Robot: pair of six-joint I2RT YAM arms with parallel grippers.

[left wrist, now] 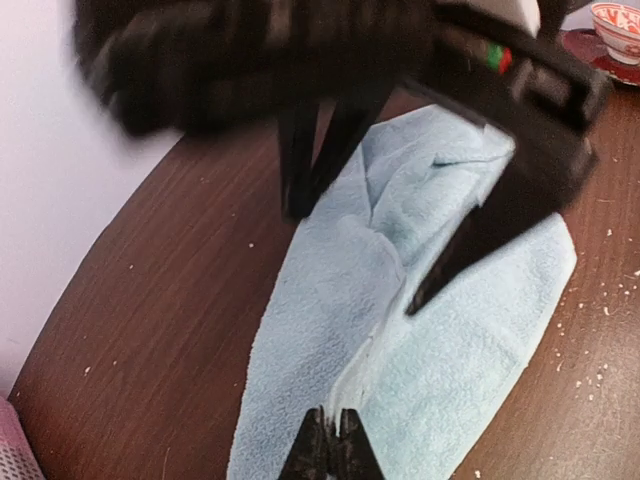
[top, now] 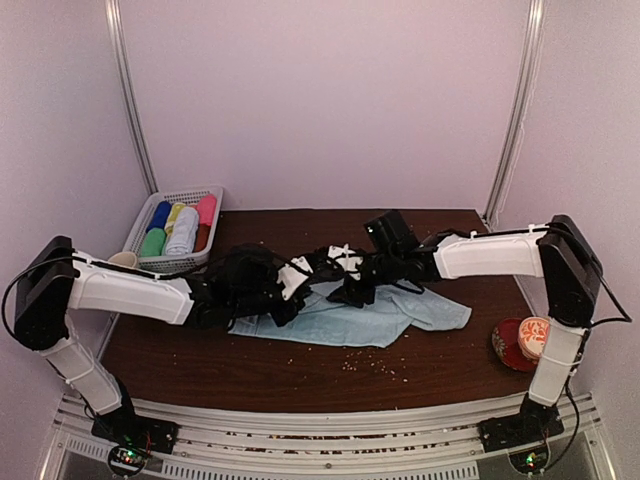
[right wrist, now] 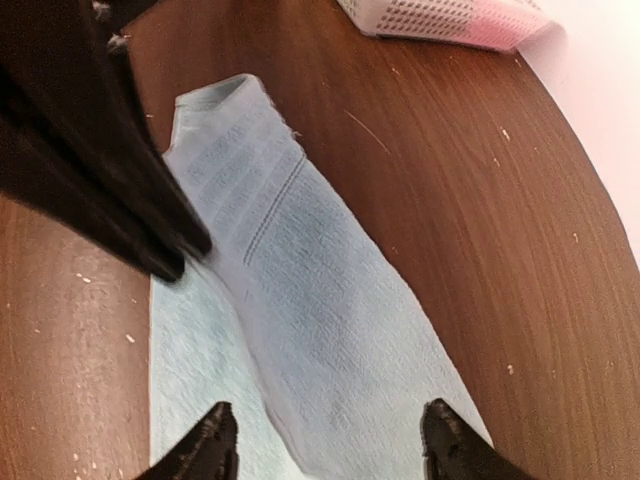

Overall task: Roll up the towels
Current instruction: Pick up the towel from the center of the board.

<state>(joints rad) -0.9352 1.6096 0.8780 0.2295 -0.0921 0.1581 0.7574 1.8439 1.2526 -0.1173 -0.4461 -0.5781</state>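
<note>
- My left gripper (left wrist: 328, 448) is pinched shut on a ridge of the pale blue towel (left wrist: 440, 350); my right gripper (right wrist: 328, 438) hangs wide above it.
- The towel lies in the middle of the table (top: 200, 350), loosely folded; I judge no roll is begun.

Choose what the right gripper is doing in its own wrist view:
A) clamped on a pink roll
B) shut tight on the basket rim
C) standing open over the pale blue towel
C: the right gripper has its two fingers spread apart, with the towel lying between them.
</note>
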